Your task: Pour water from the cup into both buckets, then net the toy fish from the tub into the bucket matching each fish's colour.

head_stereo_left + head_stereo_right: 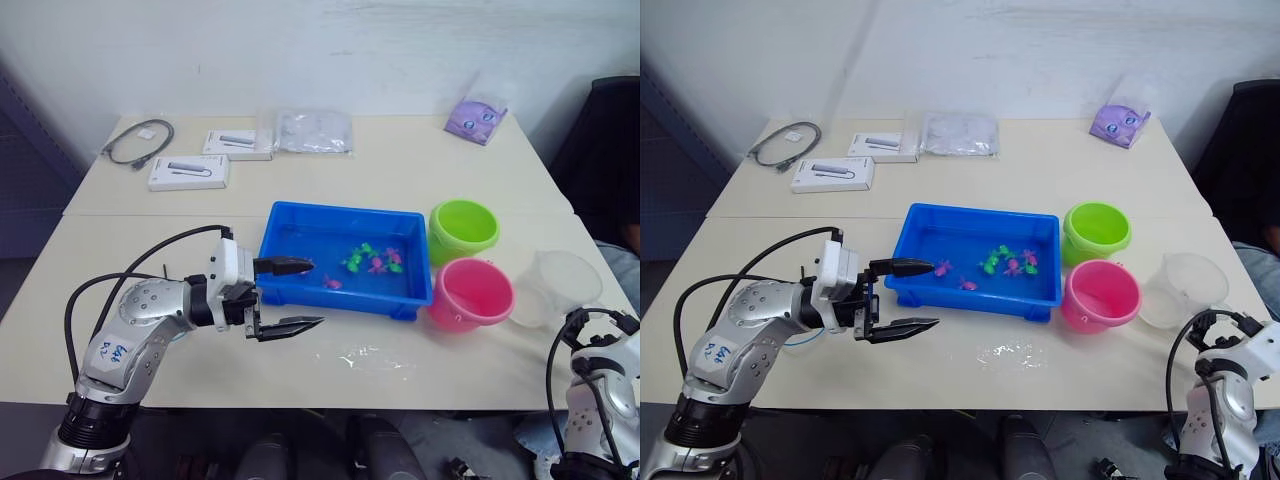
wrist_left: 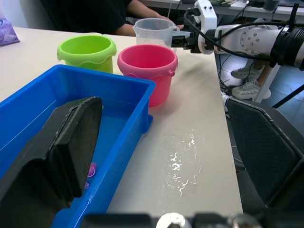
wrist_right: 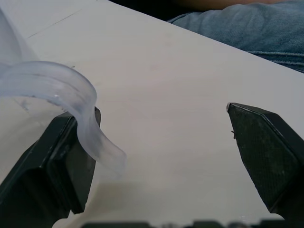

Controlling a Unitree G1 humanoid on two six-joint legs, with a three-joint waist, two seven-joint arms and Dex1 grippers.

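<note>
- The transparent, colourless plastic cup with a side handle (image 1: 1183,288) stands on the counter just beyond the right pincer (image 3: 161,156), whose two black fingers are spread wide; the curved clear handle (image 3: 80,114) lies against the inner face of one finger (image 3: 61,161), not yet pinched
- The cup looks thin-walled and light, likely to flex if squeezed and slick if wet; the stiffer handle loop is the sensible hold, closed on slowly. Whether it holds water I cannot tell from these views
- Past the cup from the right pincer sit the small round pink plastic bucket (image 1: 470,293) and, behind it, the lime green plastic bucket (image 1: 463,228), close together and beside the shallow rectangular bright blue plastic tub (image 1: 345,258)
- The left pincer (image 1: 290,295) is also spread, one finger over the tub's near corner and one just outside it above the counter; tiny pink and green plastic toy fish (image 1: 370,262) float further into the tub from it
- The pale, smooth counter (image 1: 420,170) carries a small splash of water (image 1: 368,358) between the pincers, so things may slide there
- Room: white boxes (image 1: 190,171), a grey cable (image 1: 138,140), a clear bag (image 1: 312,130) and a purple packet (image 1: 475,117) lie far beyond both pincers; a seated person's jeans (image 3: 247,28) show past the right one
</note>
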